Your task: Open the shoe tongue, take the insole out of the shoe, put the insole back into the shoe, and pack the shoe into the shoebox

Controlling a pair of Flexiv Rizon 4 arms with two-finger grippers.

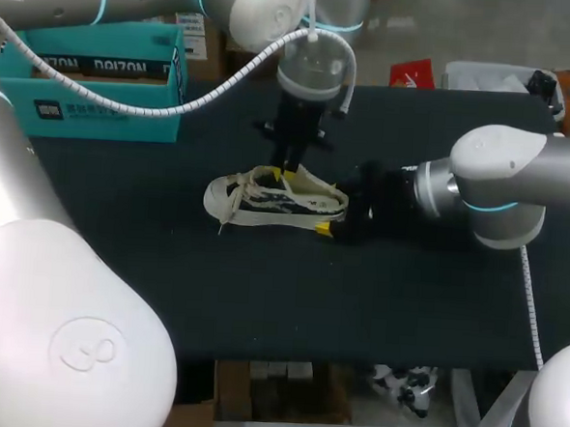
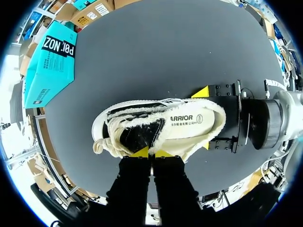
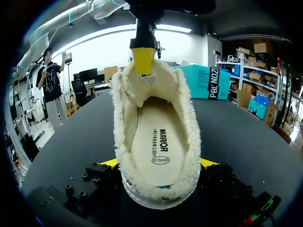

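Left gripper: fingers narrow, yellow tips nearly together, pinched on the shoe tongue. It comes down from above onto the shoe's mid-section. In the right wrist view one of its fingertips sits on the top edge of the tongue, which stands upright, clear of the opening.

Right gripper: fingers spread wide, one yellow tip on each side of the heel, both against the sole wall, so it holds the shoe at the heel end. The shoe points straight ahead of it, toe away.

Shoe: upright on its sole on the dark table, between the two grippers, with the left gripper above and the right behind the heel. Fleece lining shows around the collar.

Insole: lies flat inside the shoe, just ahead of the right gripper's fingers and below the raised tongue.

Shoebox: teal, on the table well apart from the shoe, off to one side beyond the left gripper.
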